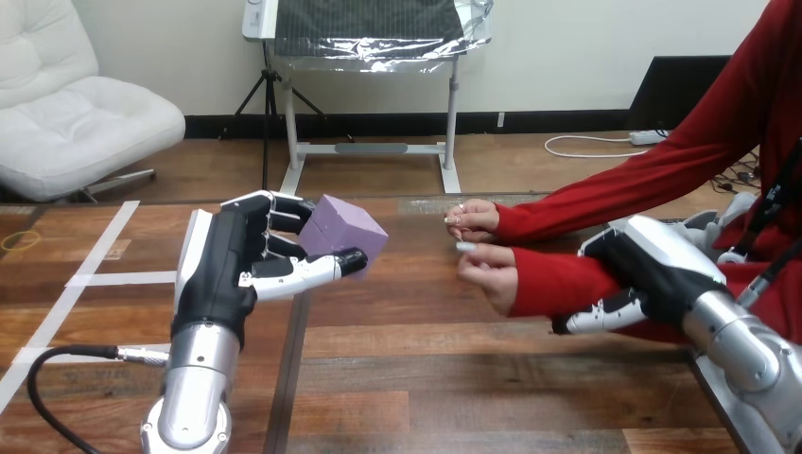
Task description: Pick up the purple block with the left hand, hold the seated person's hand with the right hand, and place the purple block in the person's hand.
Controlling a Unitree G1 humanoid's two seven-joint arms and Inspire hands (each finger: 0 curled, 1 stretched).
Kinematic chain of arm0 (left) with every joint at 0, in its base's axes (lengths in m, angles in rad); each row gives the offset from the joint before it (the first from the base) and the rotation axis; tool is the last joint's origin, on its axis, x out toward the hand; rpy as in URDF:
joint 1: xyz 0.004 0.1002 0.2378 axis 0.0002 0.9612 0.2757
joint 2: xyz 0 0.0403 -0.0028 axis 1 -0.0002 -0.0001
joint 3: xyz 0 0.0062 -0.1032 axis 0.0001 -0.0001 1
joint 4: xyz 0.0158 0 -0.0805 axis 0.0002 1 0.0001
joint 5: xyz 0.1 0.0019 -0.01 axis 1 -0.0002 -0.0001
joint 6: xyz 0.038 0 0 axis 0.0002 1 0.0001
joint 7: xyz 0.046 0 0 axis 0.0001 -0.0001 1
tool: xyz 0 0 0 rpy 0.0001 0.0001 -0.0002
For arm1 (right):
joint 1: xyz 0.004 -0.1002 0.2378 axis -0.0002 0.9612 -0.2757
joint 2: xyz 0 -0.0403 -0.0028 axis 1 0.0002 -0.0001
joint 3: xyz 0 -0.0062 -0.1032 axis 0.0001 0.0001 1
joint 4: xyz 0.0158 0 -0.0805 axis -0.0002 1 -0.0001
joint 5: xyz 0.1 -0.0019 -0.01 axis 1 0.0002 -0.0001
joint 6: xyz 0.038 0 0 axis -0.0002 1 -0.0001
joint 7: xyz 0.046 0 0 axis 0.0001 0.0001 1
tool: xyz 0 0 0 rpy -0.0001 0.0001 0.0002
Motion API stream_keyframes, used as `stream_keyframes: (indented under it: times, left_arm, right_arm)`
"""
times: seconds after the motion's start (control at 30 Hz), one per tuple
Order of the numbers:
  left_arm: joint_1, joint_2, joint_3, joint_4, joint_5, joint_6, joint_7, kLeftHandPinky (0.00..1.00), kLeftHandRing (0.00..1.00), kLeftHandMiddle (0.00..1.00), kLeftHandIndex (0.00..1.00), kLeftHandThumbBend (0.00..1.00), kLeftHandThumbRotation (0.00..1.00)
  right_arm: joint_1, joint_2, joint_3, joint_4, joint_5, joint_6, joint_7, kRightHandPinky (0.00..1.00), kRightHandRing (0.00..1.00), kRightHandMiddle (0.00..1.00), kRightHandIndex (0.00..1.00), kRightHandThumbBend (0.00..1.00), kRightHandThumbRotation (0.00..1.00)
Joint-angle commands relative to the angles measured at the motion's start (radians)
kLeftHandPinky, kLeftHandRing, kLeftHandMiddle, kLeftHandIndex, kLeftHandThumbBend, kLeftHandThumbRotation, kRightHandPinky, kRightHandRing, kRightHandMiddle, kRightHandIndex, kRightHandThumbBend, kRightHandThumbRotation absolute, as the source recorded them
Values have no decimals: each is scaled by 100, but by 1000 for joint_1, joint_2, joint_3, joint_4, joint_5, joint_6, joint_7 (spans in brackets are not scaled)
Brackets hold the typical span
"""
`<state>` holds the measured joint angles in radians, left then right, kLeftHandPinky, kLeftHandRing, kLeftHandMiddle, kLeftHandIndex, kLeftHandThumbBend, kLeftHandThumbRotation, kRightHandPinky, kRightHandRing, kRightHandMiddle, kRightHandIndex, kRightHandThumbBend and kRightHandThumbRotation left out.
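Observation:
My left hand (232,270) is raised over the left half of the table, its fingers and thumb curled round the purple block (348,227), which is held tilted. To its right, two of the person's hands reach in from red sleeves: the farther hand (475,218) and the nearer hand (492,274), both apart from the block. My right hand (653,270) sits on the nearer red forearm (558,284). Its thumb runs along the sleeve's underside and its fingers curl over the top.
The wooden table (454,378) carries white tape lines (90,274) at its left and a yellow ring (19,241) at the far left edge. Its right edge runs close to my right arm. Bare wood lies between my two hands.

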<state>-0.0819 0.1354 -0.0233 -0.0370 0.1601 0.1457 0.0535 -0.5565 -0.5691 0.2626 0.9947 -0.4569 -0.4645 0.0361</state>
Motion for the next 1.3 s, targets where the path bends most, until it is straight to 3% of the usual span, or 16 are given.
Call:
stream_keyframes:
  times: [0.0, 0.73, 1.27]
  left_arm:
    - [-86, -10, 2, 9, -3, -41, 2, 35, 39, 42, 46, 60, 0]
    - [-114, -40, 3, 69, -35, -86, 5, 33, 38, 42, 45, 59, 0]
    - [-141, -68, -14, 128, -36, -137, 1, 34, 38, 42, 45, 58, 0]
  right_arm:
    - [-47, -37, -42, -100, 24, 5, 7, 25, 30, 36, 38, 71, 23]
    - [-31, -42, -47, -234, 32, 83, 41, 29, 34, 40, 42, 75, 26]
    - [-30, -28, -42, -276, 45, 108, 62, 32, 36, 42, 44, 77, 26]
